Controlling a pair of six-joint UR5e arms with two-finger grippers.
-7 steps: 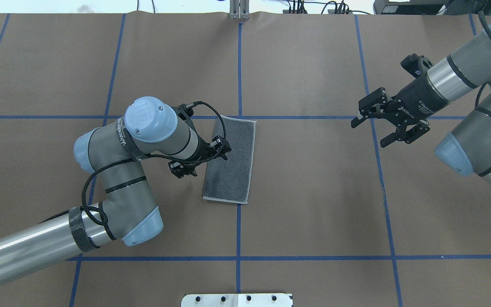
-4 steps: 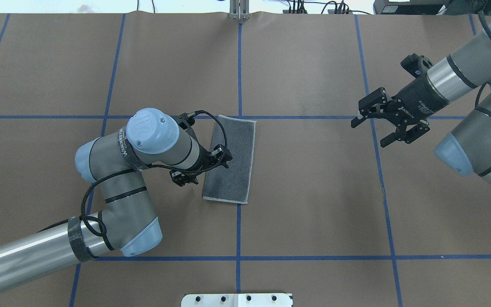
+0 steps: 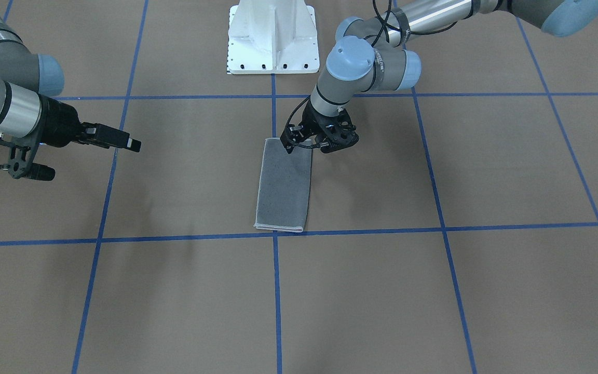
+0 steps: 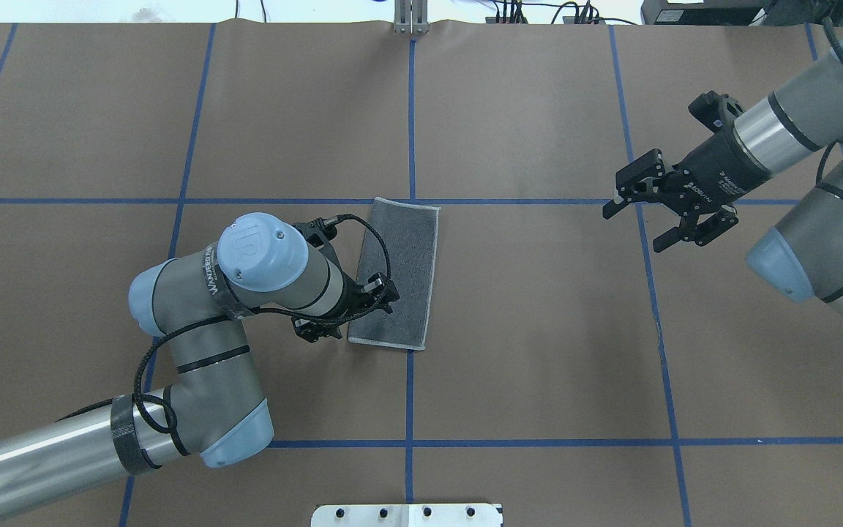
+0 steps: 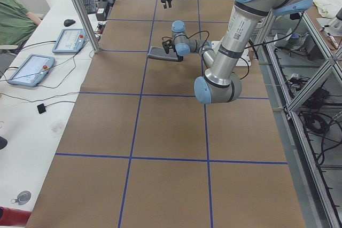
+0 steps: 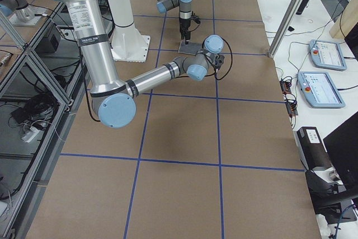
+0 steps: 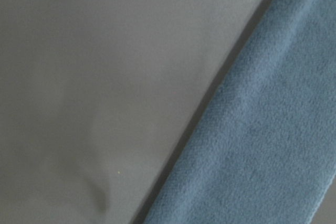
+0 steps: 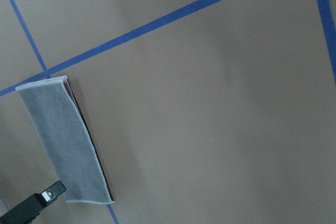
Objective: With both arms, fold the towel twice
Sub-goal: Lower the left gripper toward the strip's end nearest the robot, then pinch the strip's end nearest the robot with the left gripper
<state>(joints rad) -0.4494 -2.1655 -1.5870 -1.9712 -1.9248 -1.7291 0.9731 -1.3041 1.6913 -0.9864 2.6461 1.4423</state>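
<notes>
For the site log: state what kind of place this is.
Most likely a robotics lab workcell: the left arm and right arm reach over a table gridded with blue tape, with teach pendants on the side bench.

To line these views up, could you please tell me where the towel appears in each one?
Front-facing: towel, centre.
Overhead: towel, centre, beside the middle tape line.
Exterior left: towel, upper middle, small.
Exterior right: towel, top centre, tiny.
Left wrist: towel fills the lower right.
Right wrist: towel, lower left.
Landmark: blue tape crossing at the towel's short end farthest from the robot, clear in overhead, front-facing, right wrist.
</notes>
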